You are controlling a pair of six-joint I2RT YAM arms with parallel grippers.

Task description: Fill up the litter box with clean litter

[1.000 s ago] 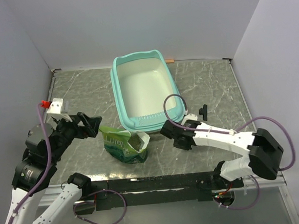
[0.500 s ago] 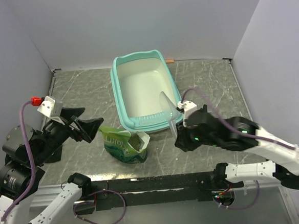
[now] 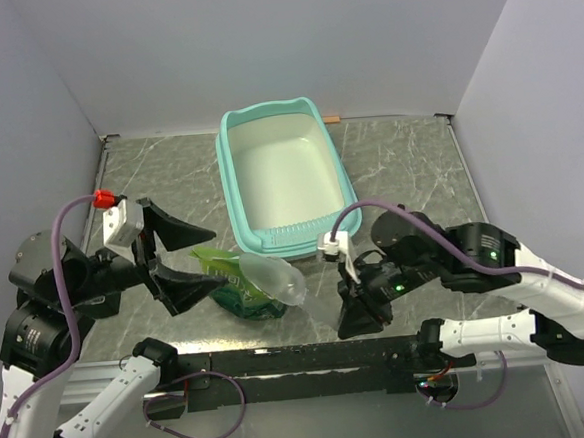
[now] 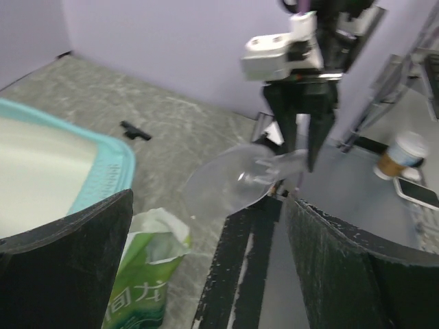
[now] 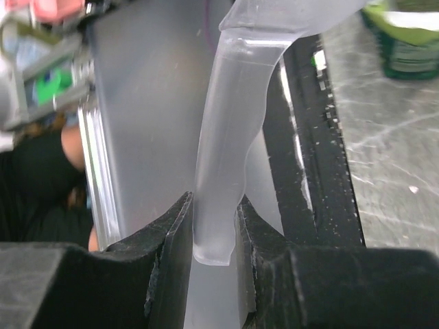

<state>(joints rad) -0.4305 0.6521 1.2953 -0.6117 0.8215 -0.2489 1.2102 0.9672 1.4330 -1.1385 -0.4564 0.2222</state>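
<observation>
Your litter box (image 3: 279, 180) sits empty on the bench (image 3: 409, 171), so all filling remains. Your right hand (image 5: 214, 233) clamps the clear scoop (image 3: 274, 277) over the green bag (image 3: 232, 288); your left hand (image 3: 186, 257) stands wide open beside it.

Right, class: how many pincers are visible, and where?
2. The left pincer is open beside the green bag; the right pincer clamps the handle of the clear scoop. None hidden.

Big rectangular turquoise plastic litter box (image 3: 291, 237): rounded corners, raised rim, slotted near wall, whitish floor in plain view. Upright, flat on counter (image 3: 409, 171), long side running away from the arms. Lies forward-right of left hand (image 3: 217, 254), forward-left of right hand (image 3: 353, 305), apart from both.
</observation>
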